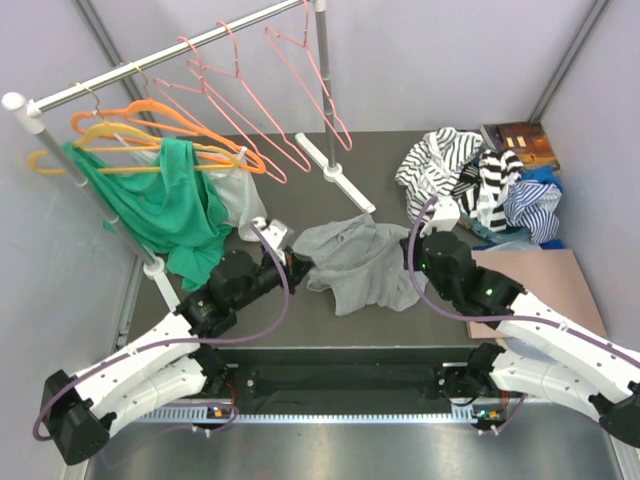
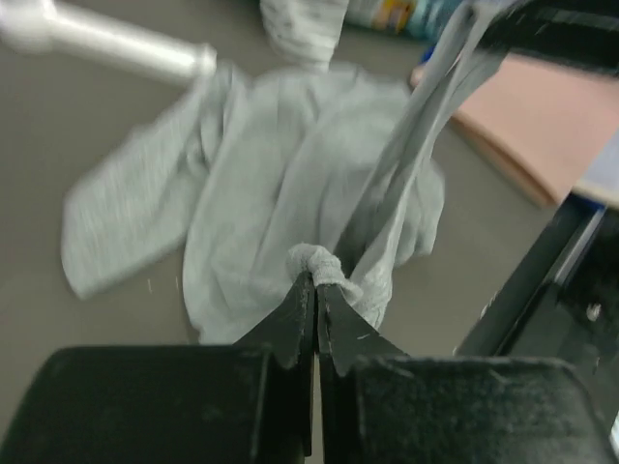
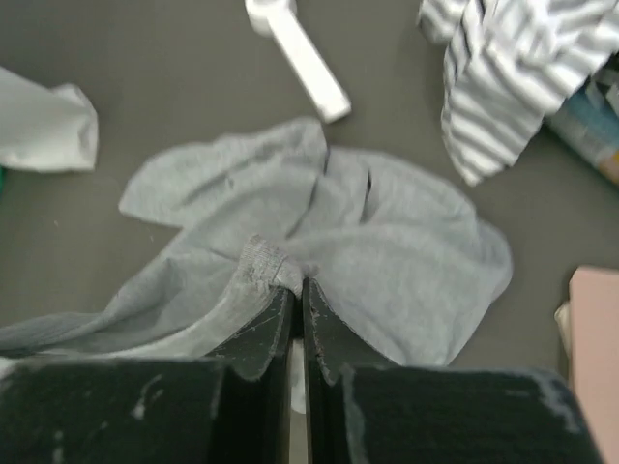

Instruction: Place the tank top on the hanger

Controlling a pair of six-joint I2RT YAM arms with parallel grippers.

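Tank top [image 1: 350,262] pinched, left gripper [image 2: 315,290], right gripper [image 3: 297,290] (jaws closed)

The tank top [image 1: 355,262] is soft, matt grey knit cloth. The hanger [image 1: 308,88] is thin, smooth pink wire. The bench [image 1: 390,160] is matt and dark; the rail [image 1: 150,61], shiny metal.

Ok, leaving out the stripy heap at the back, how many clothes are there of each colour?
green garment: 1
grey tank top: 1
whitish garment: 1
Total: 3
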